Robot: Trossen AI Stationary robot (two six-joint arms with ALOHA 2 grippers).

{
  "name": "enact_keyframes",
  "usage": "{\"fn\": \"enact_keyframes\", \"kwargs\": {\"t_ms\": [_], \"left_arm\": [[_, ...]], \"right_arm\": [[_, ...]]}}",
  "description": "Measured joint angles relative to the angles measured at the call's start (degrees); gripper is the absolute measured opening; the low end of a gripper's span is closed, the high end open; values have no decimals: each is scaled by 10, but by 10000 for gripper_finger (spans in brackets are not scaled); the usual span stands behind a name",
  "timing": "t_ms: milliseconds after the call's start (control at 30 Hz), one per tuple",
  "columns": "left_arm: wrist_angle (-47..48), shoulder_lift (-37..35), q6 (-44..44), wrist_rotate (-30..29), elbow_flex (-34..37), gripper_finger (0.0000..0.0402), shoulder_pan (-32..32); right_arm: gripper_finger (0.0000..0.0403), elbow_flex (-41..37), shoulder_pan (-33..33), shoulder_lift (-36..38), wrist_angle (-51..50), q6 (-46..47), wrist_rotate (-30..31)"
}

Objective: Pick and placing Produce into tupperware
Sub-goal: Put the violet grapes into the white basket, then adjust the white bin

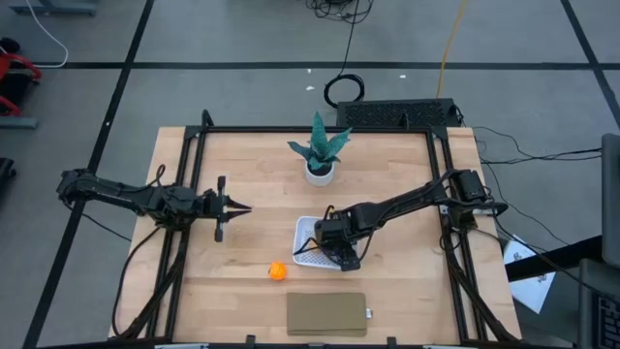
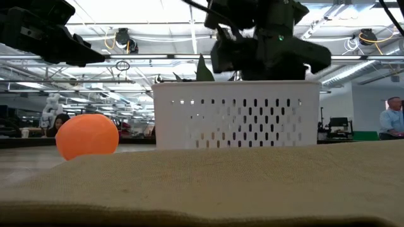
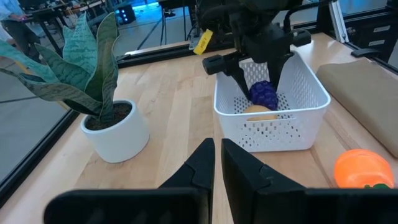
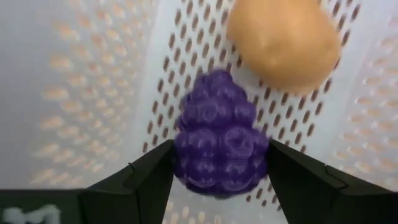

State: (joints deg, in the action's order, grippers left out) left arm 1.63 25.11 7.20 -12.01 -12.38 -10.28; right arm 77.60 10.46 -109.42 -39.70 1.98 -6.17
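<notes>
Your right tool (image 3: 258,78) sits inside the white tupperware (image 3: 311,112), fingers spread either side of the purple lump (image 4: 221,140), which lies beside the tan oval (image 4: 283,40). The orange ball (image 1: 277,271) rests on the surface (image 1: 242,165) outside. Your left tool (image 1: 242,207) hovers clenched, empty.

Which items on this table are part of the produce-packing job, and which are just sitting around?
Job items:
white basket
purple grapes, between the right tool's fingers, in the basket
tan potato, in the basket
orange ball, on the table

Bystanders:
potted plant
tan pad
</notes>
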Motion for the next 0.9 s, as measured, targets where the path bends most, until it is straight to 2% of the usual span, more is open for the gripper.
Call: {"fn": "enact_keyframes", "kwargs": {"t_ms": [267, 667, 900], "left_arm": [[3, 0, 0, 0, 0, 33, 0], [4, 0, 0, 0, 0, 33, 0], [13, 0, 0, 0, 0, 33, 0]], "right_arm": [[208, 31, 0, 5, -14, 1, 4], [123, 72, 0, 5, -49, -12, 20], [87, 81, 1, 22, -70, -13, 28]]}}
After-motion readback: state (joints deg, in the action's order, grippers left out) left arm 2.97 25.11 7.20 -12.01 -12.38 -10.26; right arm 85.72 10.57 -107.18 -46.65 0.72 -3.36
